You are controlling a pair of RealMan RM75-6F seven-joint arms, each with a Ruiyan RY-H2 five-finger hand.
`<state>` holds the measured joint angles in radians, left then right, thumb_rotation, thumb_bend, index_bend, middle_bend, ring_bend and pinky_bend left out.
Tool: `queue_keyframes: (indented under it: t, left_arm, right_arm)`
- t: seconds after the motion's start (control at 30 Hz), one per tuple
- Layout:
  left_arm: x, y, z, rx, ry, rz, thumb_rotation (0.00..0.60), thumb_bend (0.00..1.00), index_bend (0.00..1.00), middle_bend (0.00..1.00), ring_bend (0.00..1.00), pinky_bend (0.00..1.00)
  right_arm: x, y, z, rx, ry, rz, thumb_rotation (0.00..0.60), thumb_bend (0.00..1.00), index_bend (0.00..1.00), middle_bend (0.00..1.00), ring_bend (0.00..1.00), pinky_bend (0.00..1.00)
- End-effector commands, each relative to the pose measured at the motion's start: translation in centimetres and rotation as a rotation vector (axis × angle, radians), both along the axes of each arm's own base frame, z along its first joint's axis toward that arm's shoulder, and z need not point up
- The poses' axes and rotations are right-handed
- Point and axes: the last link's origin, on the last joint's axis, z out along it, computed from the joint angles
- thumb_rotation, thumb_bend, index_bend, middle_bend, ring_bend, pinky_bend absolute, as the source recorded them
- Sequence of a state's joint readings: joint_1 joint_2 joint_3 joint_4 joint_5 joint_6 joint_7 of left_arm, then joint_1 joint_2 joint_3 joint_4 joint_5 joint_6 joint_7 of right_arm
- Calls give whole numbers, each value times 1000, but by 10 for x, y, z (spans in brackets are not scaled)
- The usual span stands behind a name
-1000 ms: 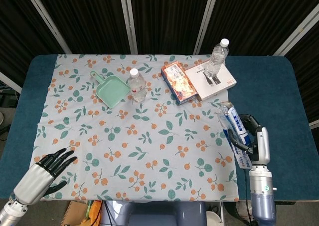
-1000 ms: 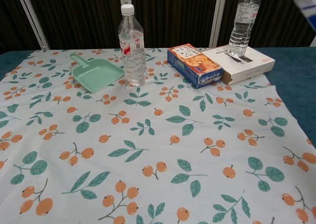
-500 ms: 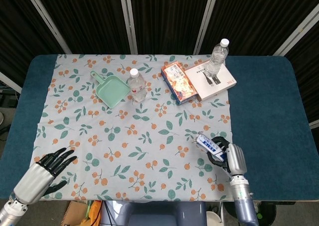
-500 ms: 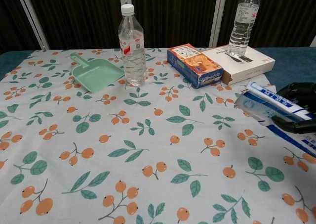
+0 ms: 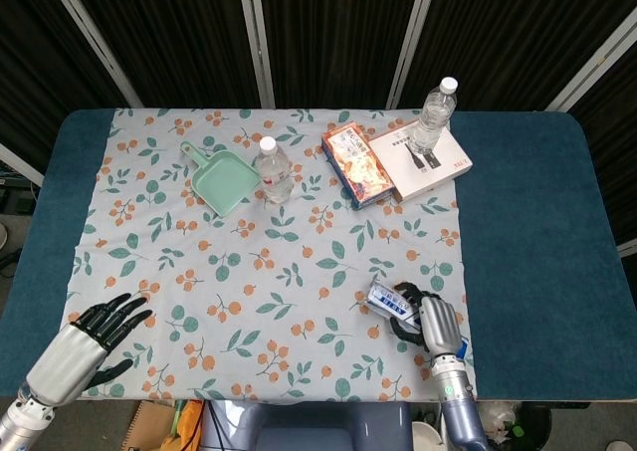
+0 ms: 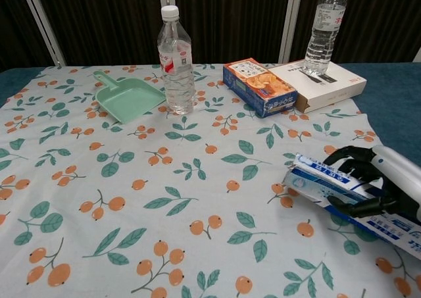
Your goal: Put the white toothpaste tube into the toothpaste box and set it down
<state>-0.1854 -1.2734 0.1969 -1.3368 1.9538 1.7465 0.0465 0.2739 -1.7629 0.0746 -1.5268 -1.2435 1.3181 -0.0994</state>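
My right hand (image 5: 435, 322) (image 6: 385, 183) grips the blue-and-white toothpaste box (image 5: 390, 303) (image 6: 329, 186) low over the cloth at the front right. The box lies nearly flat, its open end pointing left toward the middle of the table. The white toothpaste tube itself does not show; I cannot tell if it is inside the box. My left hand (image 5: 85, 339) hovers at the front left corner of the cloth, fingers spread and holding nothing; only the head view shows it.
A green dustpan (image 5: 221, 180) (image 6: 127, 98) and a water bottle (image 5: 274, 170) (image 6: 176, 61) stand at the back. Right of them lie a snack box (image 5: 355, 164) (image 6: 258, 86) and a white box (image 5: 421, 159) (image 6: 327, 84) with a second bottle (image 5: 434, 115) (image 6: 324, 29) on it.
My right hand has carried the toothpaste box from high at the right edge down and leftward, to just above the cloth. The left hand has stayed put.
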Motion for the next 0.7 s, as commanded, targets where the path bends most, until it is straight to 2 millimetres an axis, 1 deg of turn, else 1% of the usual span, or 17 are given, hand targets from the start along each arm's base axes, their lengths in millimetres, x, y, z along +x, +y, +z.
queue_keyframes:
  t: [0.03, 0.1, 0.2, 0.3, 0.37, 0.47, 0.57, 0.67, 0.7]
  left_arm:
    - [0, 0, 0, -2, -1, 5, 600, 0, 160, 126, 140, 312]
    - [0, 0, 0, -1, -1, 7, 600, 0, 160, 125, 140, 312]
    - [0, 0, 0, -1, -2, 7, 600, 0, 160, 124, 140, 311]
    - [1, 0, 1, 1, -3, 7, 600, 0, 159, 123, 140, 300]
    - [1, 0, 1, 1, -4, 9, 600, 0, 158, 123, 140, 298]
    - [1, 0, 1, 1, -9, 17, 600, 0, 157, 123, 140, 298]
    - [0, 1, 3, 8, -18, 36, 600, 0, 157, 123, 140, 295]
    - [1, 2, 5, 32, -33, 72, 600, 0, 157, 124, 140, 285]
    - [2, 3, 6, 40, -40, 90, 600, 0, 155, 124, 140, 277]
  right_arm:
    - [5, 2, -5, 26, 10, 12, 600, 518, 95, 308, 197, 188]
    - [7, 4, -6, 42, 23, 16, 600, 507, 24, 215, 108, 125]
    - [8, 8, -8, 66, 58, 29, 600, 469, 0, 117, 16, 67]
    - [11, 11, -8, 81, 74, 38, 600, 437, 0, 79, 0, 39]
    - [13, 11, -4, 82, 85, 48, 600, 430, 0, 74, 0, 36]
    - [20, 10, 10, 60, 95, 80, 600, 430, 0, 74, 0, 36]
    - [21, 8, 33, 16, 125, 120, 600, 430, 0, 74, 0, 36]
    - [15, 8, 63, -25, 201, 159, 600, 429, 0, 74, 0, 36]
    - [10, 9, 77, -41, 239, 169, 600, 429, 0, 74, 0, 36]
